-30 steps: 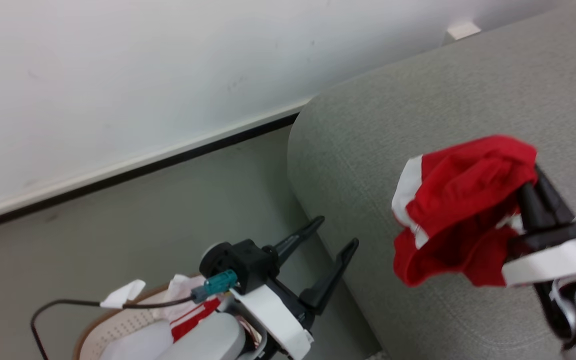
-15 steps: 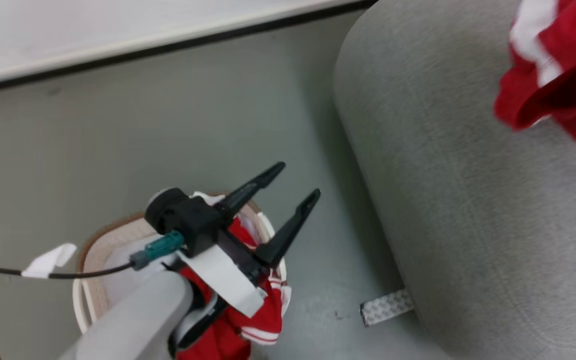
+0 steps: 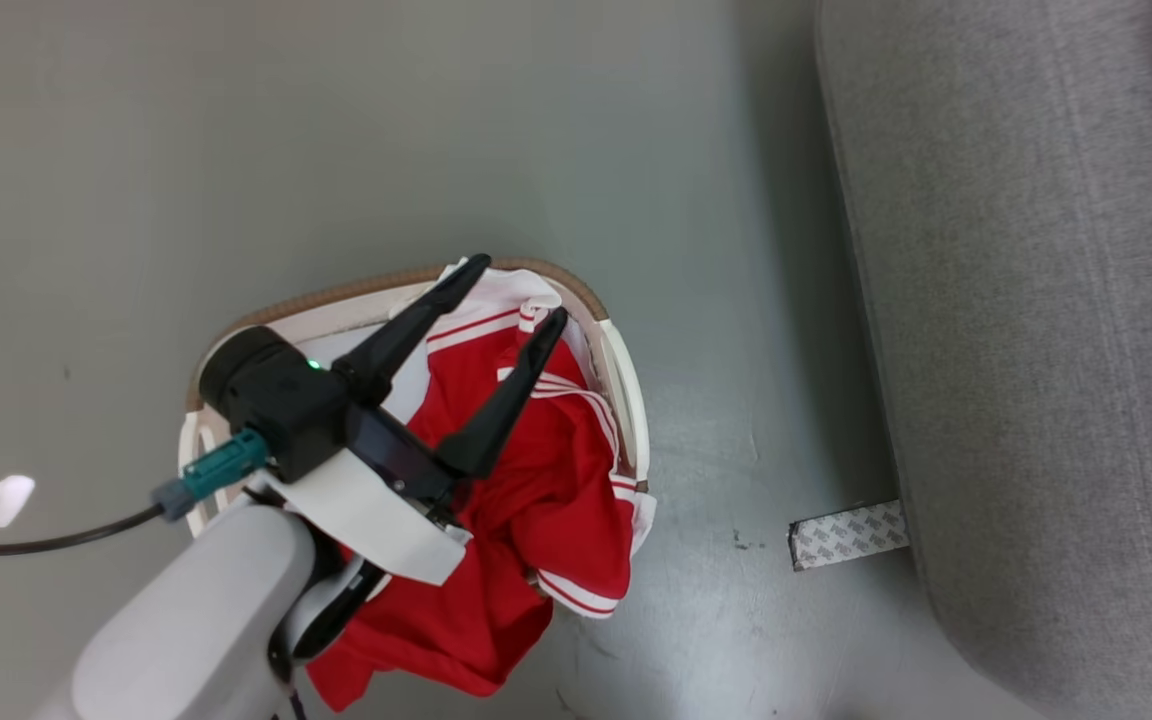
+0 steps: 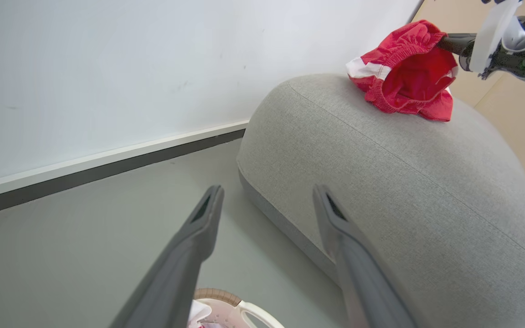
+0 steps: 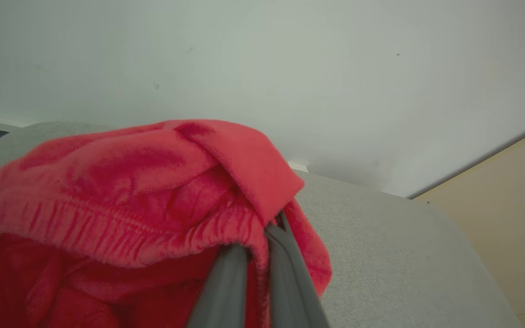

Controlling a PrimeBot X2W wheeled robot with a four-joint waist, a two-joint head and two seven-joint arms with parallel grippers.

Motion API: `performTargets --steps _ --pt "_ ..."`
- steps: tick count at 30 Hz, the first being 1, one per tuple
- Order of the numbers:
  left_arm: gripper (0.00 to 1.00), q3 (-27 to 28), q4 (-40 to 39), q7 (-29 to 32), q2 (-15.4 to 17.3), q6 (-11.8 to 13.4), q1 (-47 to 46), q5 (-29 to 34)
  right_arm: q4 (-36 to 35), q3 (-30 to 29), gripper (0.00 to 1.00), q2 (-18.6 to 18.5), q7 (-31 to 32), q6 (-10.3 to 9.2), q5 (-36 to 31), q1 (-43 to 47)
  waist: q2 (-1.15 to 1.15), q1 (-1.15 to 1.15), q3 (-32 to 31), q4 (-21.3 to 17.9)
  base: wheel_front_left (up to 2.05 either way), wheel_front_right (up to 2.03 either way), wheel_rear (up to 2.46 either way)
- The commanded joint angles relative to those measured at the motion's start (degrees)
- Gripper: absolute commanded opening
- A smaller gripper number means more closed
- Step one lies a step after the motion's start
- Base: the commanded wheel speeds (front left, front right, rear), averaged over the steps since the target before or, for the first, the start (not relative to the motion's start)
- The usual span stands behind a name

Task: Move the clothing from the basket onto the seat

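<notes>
Basket (image 3: 626,390): on floor (image 3: 336,150), holds red jersey (image 3: 536,480), cloth spilling over rim.
Left gripper (image 3: 517,288): above basket, fingers spread, empty.
Seat (image 3: 1036,300): right of basket, apart.
Right gripper (image 5: 257,255): well apart from basket, fingers pinching red shorts (image 4: 404,73); hem possibly touching seat top.

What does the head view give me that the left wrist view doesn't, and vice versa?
Head view: red clothing heaped in the basket and spilling over its rim, under the open left gripper; a patterned tape strip on the floor. Left wrist view: the right gripper shut on red shorts over the seat, plus the white wall. Shared: the left gripper's spread fingers, the basket rim, the seat, the grey floor.
</notes>
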Motion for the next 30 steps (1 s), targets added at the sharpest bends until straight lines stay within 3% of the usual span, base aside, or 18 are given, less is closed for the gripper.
performTargets --steps 1,4,9,10,12,13,22,30 --pt "1.00 0.59 0.00 -0.53 0.51 0.31 -0.37 -1.02 3.10 -0.67 0.00 1.54 3.11 -0.14 -0.50 0.46 0.00 -0.02 0.89 0.20 0.00 0.00 0.00" --pt "1.00 0.96 0.43 -0.66 0.42 0.28 -0.01 -1.22 6.23 0.87 0.00 2.66 8.01 -0.14 -0.93 0.82 0.00 -0.02 0.72 -0.17 0.00 0.00 0.00" --pt "1.00 1.32 0.33 -0.87 0.09 -0.06 0.13 -2.16 7.72 1.34 0.00 3.40 8.87 -0.14 -1.06 0.34 0.00 -0.02 0.06 -0.47 0.00 0.00 0.00" --pt "1.00 1.33 0.39 -0.87 0.15 -0.11 0.18 -2.31 8.06 1.56 0.07 3.44 8.72 -0.14 -1.05 0.29 0.00 -0.02 -0.28 -0.55 0.00 0.00 0.00" --pt "1.00 1.37 0.78 -0.96 0.14 -0.14 0.46 -2.32 8.72 1.94 0.61 3.37 8.32 -0.14 -0.86 0.34 0.00 -0.02 -1.27 -0.72 0.00 0.00 0.00" --pt "1.00 1.38 1.02 -1.01 0.06 -0.13 0.72 -2.46 9.18 1.86 1.00 3.36 8.11 -0.14 -0.63 0.41 0.00 -0.02 -1.94 -0.82 0.00 0.00 0.00" --pt "1.00 1.88 5.32 -1.39 -2.13 0.95 5.69 -4.66 12.68 8.38 1.00 4.59 3.53 -0.14 3.97 3.63 0.00 -0.02 -14.73 -1.84 0.00 0.00 0.00" --pt "1.00 5.88 8.77 -1.46 -4.88 4.16 9.87 -3.86 6.94 17.98 1.00 1.93 -2.39 -0.14 11.70 8.21 0.00 -0.02 -27.44 -0.37 0.00 0.00 0.00"
